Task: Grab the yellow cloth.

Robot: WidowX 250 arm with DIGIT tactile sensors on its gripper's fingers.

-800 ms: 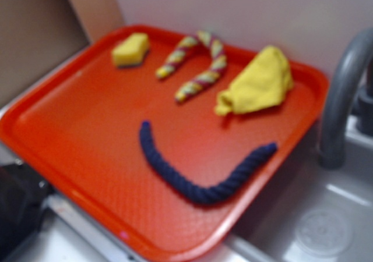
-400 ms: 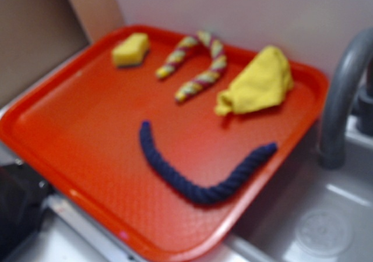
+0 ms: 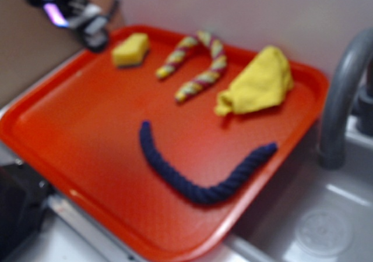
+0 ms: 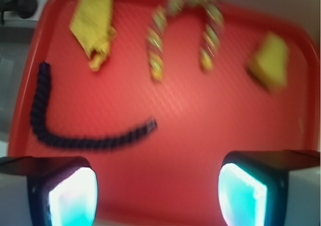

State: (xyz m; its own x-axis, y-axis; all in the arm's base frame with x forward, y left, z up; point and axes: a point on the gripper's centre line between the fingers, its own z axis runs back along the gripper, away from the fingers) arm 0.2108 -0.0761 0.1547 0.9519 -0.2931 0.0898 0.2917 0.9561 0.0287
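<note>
Bright-yellow floppy terry cloth lies bunched at the far right of a red plastic tray, beside a yellow-and-red striped rope. The robot gripper, fingers spread apart and empty, hovers near a small yellow sponge block.

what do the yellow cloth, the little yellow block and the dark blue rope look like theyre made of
Yellow cloth: soft matte fabric, judging by its crumpled, floppy folds; the weave is too blurred to tell.
Yellow block: probably sponge foam, a dull, chunky wedge with soft edges.
Dark blue rope: twisted fibre cord, likely cotton; spiral strands show along its curve.
</note>
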